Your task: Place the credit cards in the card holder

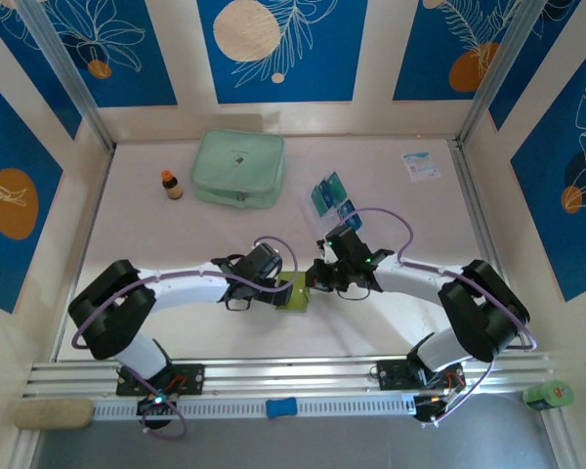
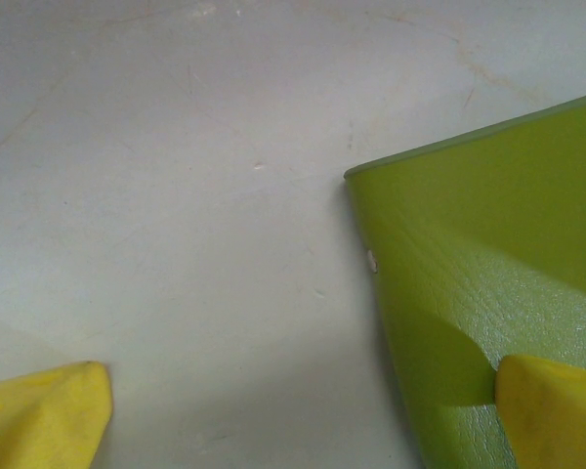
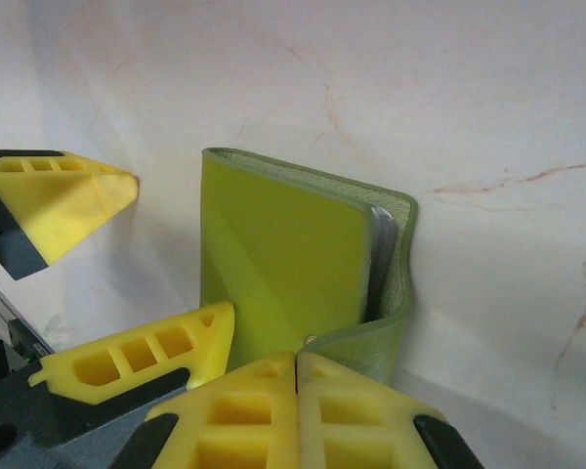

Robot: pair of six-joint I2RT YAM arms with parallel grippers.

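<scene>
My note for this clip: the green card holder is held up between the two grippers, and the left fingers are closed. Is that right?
Not quite. The left fingers are spread wide open, not closed; the left wrist view shows their two tips far apart. The rest stands: the card holder is held up between the two.

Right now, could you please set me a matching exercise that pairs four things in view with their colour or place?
Things:
1. card holder
2. credit cards
3. zip pouch
4. small bottle

Descriptions:
A. brown with an orange cap, left of the pouch
B. yellow-green, nearest of the four
C. pale mint, far centre
D. teal and blue, right of the pouch

Pairs: 1-B; 2-D; 3-C; 4-A.
</scene>
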